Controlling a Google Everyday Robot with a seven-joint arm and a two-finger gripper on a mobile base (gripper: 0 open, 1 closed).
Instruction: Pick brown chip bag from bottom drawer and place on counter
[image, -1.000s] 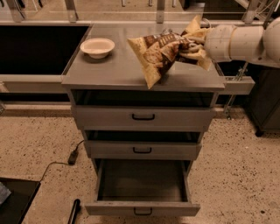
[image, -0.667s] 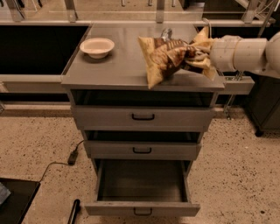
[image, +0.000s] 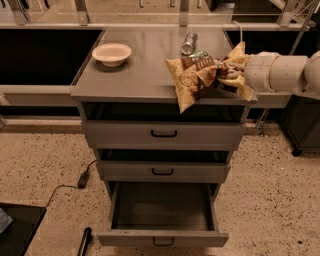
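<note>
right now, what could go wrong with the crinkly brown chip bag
A corner of the crinkly brown chip bag overhangs the front edge of the flat grey metal counter; released there by the gripper at its right end in view, it might slide off. Pushing it back could roll the metal can lying behind.

The right side of the worktop (image: 140, 75) is crowded. The gripper (image: 229, 74) reaches in from the frame's right edge, its fingers closed on the brown chip bag (image: 195, 80), whose lower corner overhangs the front edge. A silver can (image: 189, 43) lies just behind the bag. A bowl (image: 111, 53) sits at upper left, and the stretch between bowl and bag is bare. Low in the frame, the bottom drawer (image: 162, 239) stands pulled out, open from above.
</note>
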